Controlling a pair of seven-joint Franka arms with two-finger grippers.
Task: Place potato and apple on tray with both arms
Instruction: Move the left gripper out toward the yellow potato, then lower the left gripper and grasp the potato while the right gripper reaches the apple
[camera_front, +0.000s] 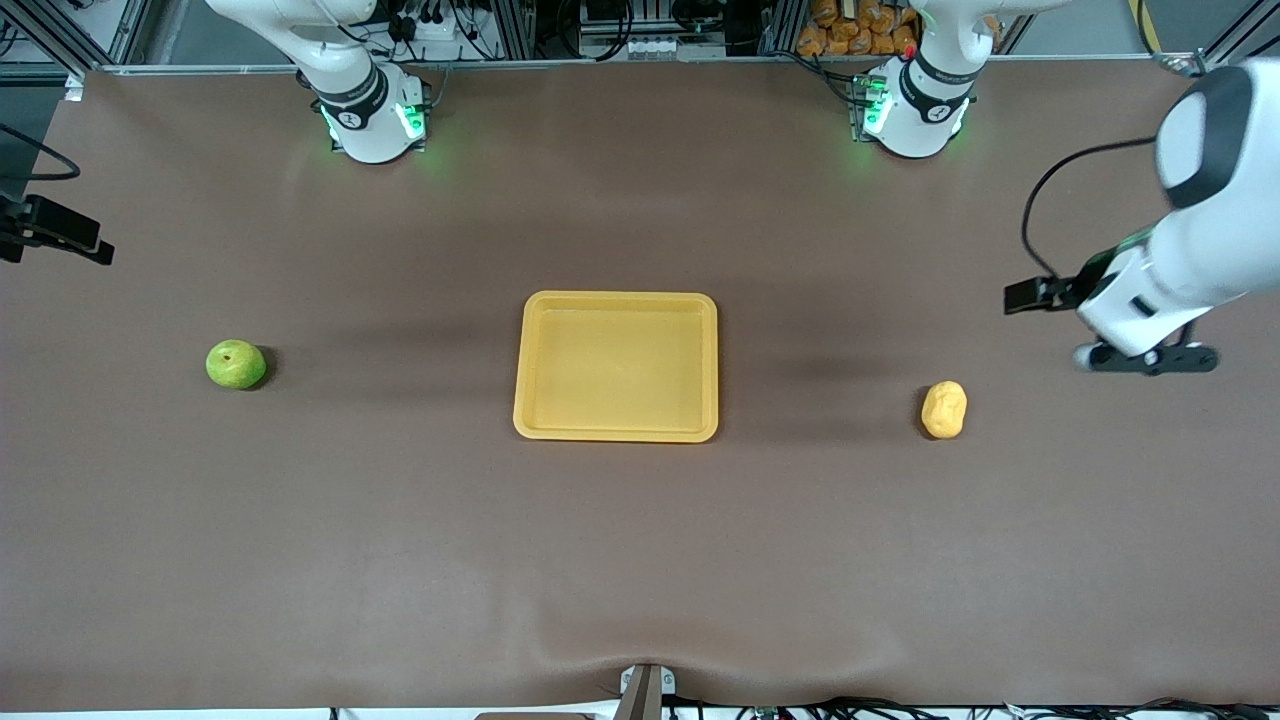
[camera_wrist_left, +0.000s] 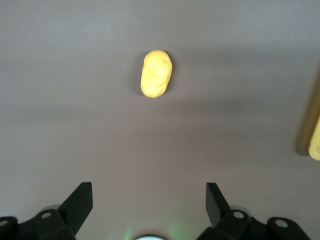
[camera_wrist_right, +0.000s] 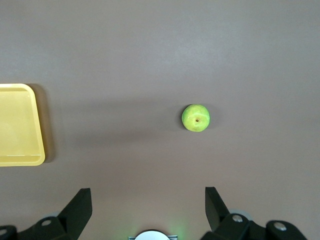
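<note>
A big brown counter (camera_front: 400, 520) fills the room. Metal frames (camera_front: 520, 30) and black cables (camera_front: 900, 708) run along its edges.

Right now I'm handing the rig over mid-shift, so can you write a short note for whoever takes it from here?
Left gripper: open, empty, up in the air at the left arm's end of the table, the potato in its wrist view.
Right gripper: open, empty, above the table with the apple in its wrist view.
Tray: mid-table between the two, nothing on it.
Done: nothing placed yet; potato and apple both lie on the table.
Left: pick up the potato and the apple, one per arm, and set both on the tray.
</note>
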